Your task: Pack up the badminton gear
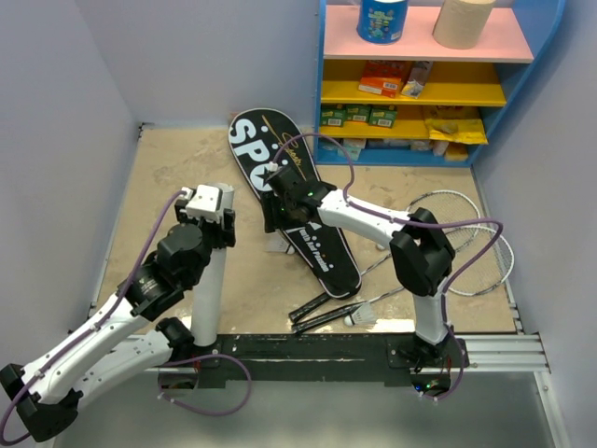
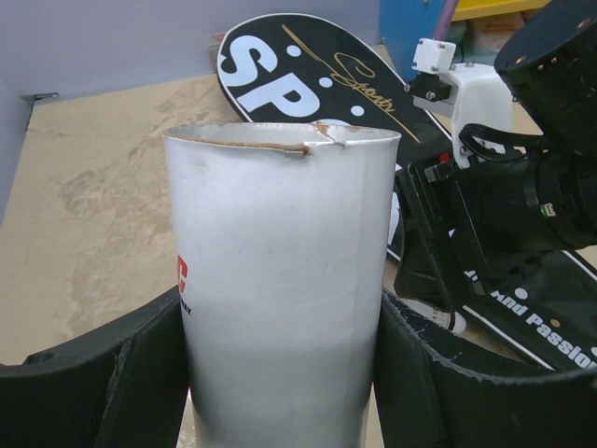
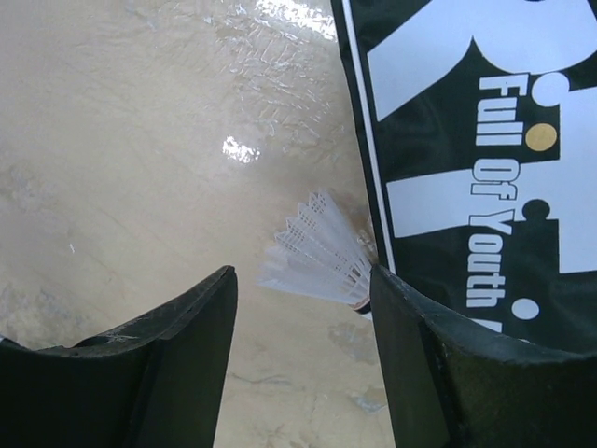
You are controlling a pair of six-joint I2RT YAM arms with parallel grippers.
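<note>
My left gripper [image 1: 211,222] [image 2: 280,313] is shut on the long white tube [image 1: 209,289] [image 2: 280,271], which stands upright with its open top facing up. The black bag lettered SPORT [image 1: 291,191] [image 2: 308,65] [image 3: 466,140] lies flat in the middle. My right gripper [image 1: 277,227] [image 3: 303,289] hangs open at the bag's left edge, just over a white shuttlecock [image 1: 280,245] [image 3: 319,257] lying on the table against the bag; its fingers do not touch it. A second shuttlecock [image 1: 360,315] lies by the black handles [image 1: 322,310] of the two silver rackets [image 1: 457,233] on the right.
A blue shelf unit [image 1: 429,84] with boxes stands at the back right, with a blue-wrapped roll [image 1: 382,19] and a beige roll [image 1: 464,21] on top. Purple walls close in the left and right sides. The right arm [image 1: 373,219] stretches across the bag.
</note>
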